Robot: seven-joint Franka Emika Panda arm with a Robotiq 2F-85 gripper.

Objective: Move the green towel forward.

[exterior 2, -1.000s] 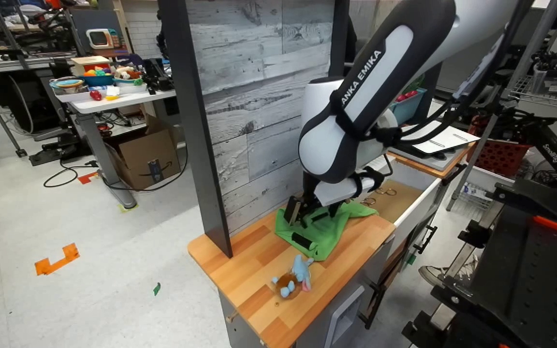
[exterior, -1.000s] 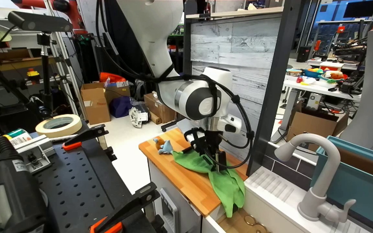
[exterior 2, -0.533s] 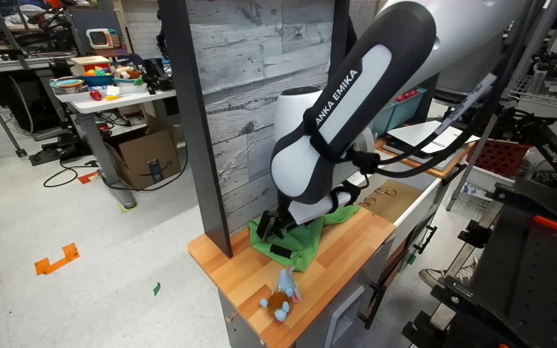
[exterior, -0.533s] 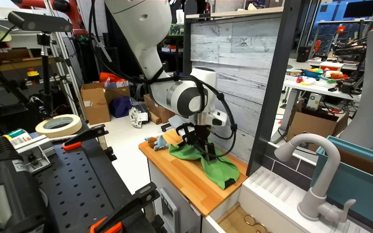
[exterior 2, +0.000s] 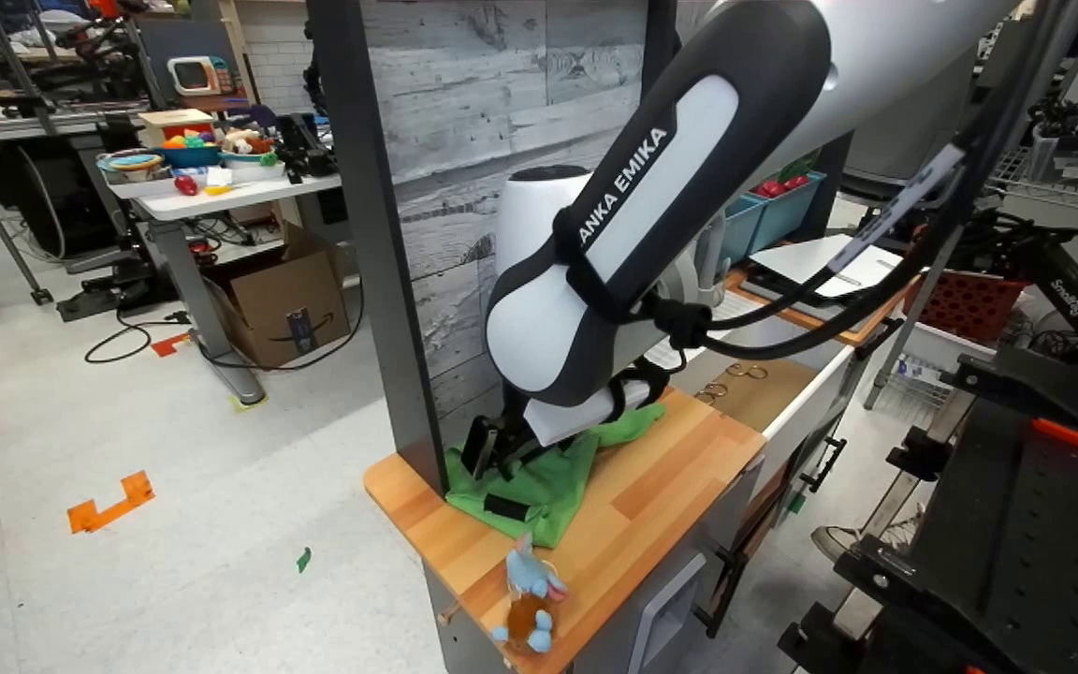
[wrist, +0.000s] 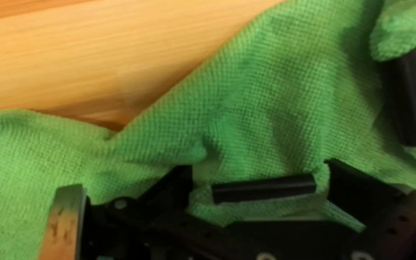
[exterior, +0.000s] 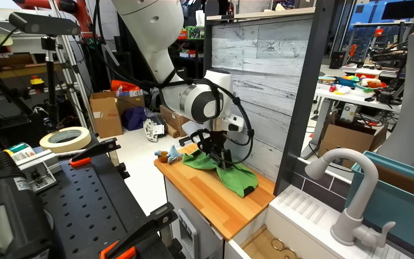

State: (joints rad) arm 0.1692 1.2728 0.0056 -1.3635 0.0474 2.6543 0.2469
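The green towel lies rumpled on the wooden counter beside the upright panel, with black strips on its corners. It also shows in an exterior view and fills most of the wrist view. My gripper points down onto the towel, and it also shows in an exterior view. In the wrist view, the gripper's two black fingers stand well apart, with towel cloth and a black strip between them. The fingertips touch or press into the cloth; how firmly is hidden.
A blue and brown plush toy sits at the counter's end, close to the towel's edge; it also shows in an exterior view. A grey wood panel stands along the back. An open drawer holds scissors, beside a faucet.
My gripper and the towel have slid along the counter, away from the drawer and towards the plush toy. The towel's hanging end is now on the counter. The toy has shifted towards the counter's end.
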